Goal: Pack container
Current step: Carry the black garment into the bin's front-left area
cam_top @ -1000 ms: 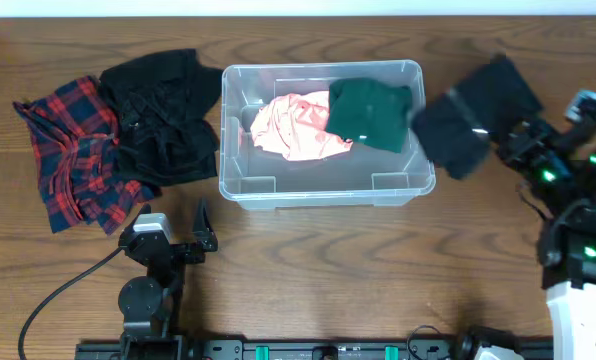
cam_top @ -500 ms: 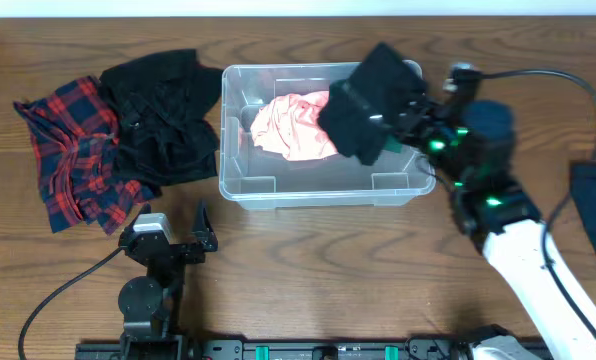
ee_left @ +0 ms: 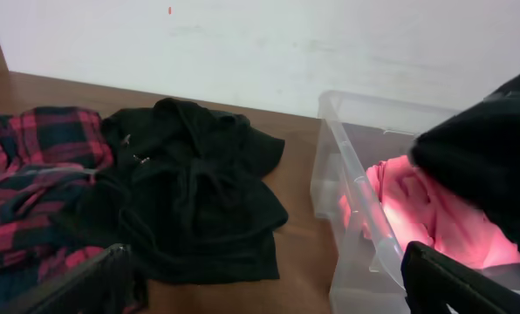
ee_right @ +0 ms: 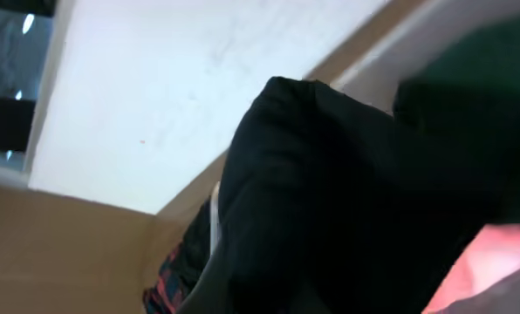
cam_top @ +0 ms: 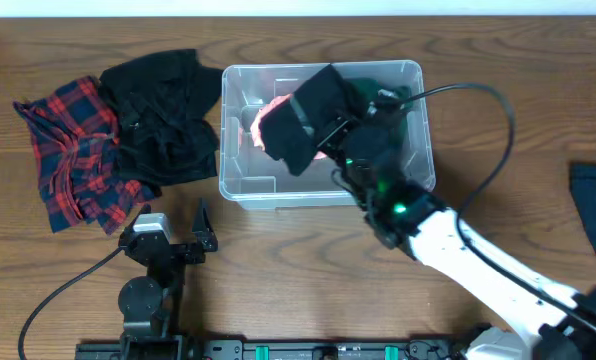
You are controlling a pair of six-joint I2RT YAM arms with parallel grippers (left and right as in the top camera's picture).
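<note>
Overhead, the container (cam_top: 250,186) sits at the far middle of the table (cam_top: 308,265), with a pink garment (cam_top: 255,127) and a green garment (cam_top: 406,108) inside. The right gripper (cam_top: 340,125) hangs over its centre, clamped on a black garment (cam_top: 306,118) that hides its fingertips. The left gripper (cam_top: 204,230) sits near the front edge, fingers (ee_left: 77,283) spread wide. A black jacket (cam_top: 163,110) lies just beside the container's left wall, with a plaid shirt (cam_top: 73,150) beyond it. Bare wood runs in front and to the right, up to a dark blue cloth (cam_top: 593,200).

A dark garment (cam_top: 308,118) overhangs the container (cam_top: 278,188) (left end bare).
</note>
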